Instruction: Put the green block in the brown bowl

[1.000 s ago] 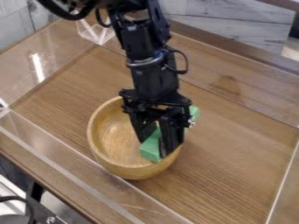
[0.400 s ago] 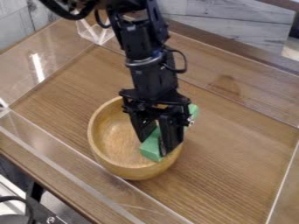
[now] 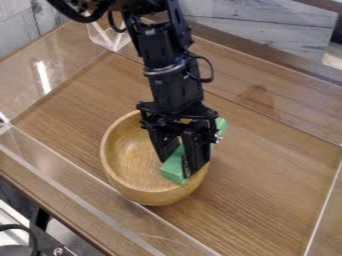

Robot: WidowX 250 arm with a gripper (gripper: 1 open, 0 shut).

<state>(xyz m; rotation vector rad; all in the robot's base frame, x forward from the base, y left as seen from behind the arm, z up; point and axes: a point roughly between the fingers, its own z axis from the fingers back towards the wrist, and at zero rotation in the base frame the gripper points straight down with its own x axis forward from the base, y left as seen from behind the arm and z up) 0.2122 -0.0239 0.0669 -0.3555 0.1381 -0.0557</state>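
- Brown bowl point(image 3: 140, 160) resting on wooden tabletop point(image 3: 267, 150), near front edge.
- Black arm point(image 3: 160, 50) reaching steeply down from upper left into bowl's right side.
- Gripper point(image 3: 185, 165) clamped on green block point(image 3: 177, 170), tilted, lower end inside bowl.

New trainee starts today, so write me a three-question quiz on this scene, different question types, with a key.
1. True or false: the green block lies flat on the table, outside the brown bowl.
2. Multiple choice: the gripper is (A) lifted high above the bowl, (B) reaching down into the bowl, (C) out of view.
3. Short answer: how do the jaws stand, and on what?

Key
1. False: the block sits tilted at the bowl's right inner side, between the jaws.
2. B.
3. Shut on the green block.
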